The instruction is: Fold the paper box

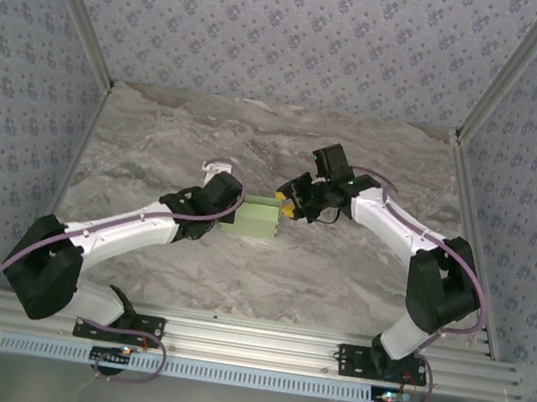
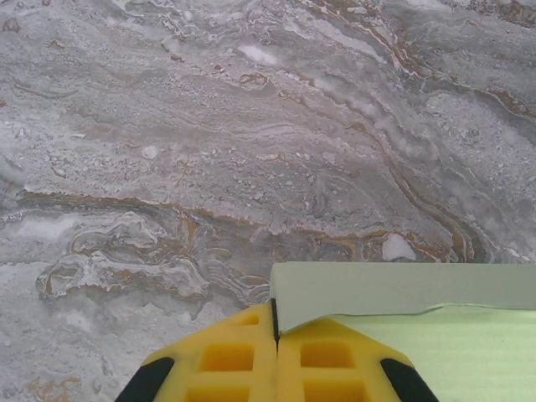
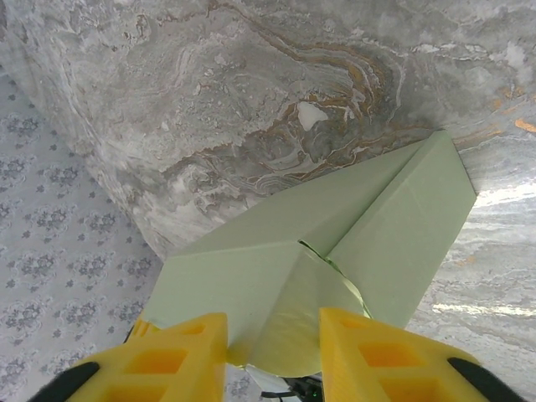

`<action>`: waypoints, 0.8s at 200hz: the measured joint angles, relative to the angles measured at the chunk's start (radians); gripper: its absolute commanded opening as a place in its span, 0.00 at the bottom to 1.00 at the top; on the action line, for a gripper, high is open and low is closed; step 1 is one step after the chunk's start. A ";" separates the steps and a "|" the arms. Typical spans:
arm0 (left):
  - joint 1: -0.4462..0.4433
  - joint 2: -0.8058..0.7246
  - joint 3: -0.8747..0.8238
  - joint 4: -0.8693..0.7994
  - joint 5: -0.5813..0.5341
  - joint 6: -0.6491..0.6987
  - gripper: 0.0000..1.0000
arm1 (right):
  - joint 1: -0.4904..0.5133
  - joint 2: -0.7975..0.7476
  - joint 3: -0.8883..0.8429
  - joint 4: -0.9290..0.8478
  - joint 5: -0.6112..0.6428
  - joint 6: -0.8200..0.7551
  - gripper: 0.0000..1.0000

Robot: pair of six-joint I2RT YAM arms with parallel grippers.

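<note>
- Brings the left gripper (image 2: 275, 318) in low from the left side, forearm slanting across the table toward the middle.
- Presses its yellow jaws flat together with no gap, a thin edge of the paper box (image 2: 394, 289) caught in the seam at the tips.
- Leaves the rest of that card running off to the right of the fingers: an upright pale wall just ahead, and a flat light-green panel below it.
- Brings the right gripper (image 3: 273, 335) in from the opposite side, forearm slanting inward, wrist tipped down toward the box's other end.
- Holds these jaws partway apart, one yellow finger (image 3: 180, 356) on each side of a curved end flap; cannot tell whether the pads touch the card.
- Shows plain card between and ahead of those fingers: two long panels meeting at a raised crease that runs away from the tips.
- Keeps the box directly between the two tools, low on or just over the marbled grey table (image 2: 209, 126); cannot tell which.
- Ends, far to the left of the right fingers, at a blue-grey flower-patterned wall (image 3: 50, 218).
</note>
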 measured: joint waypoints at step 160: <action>-0.005 0.004 0.000 0.000 -0.015 -0.003 0.05 | 0.006 0.008 0.007 -0.043 0.004 0.000 0.37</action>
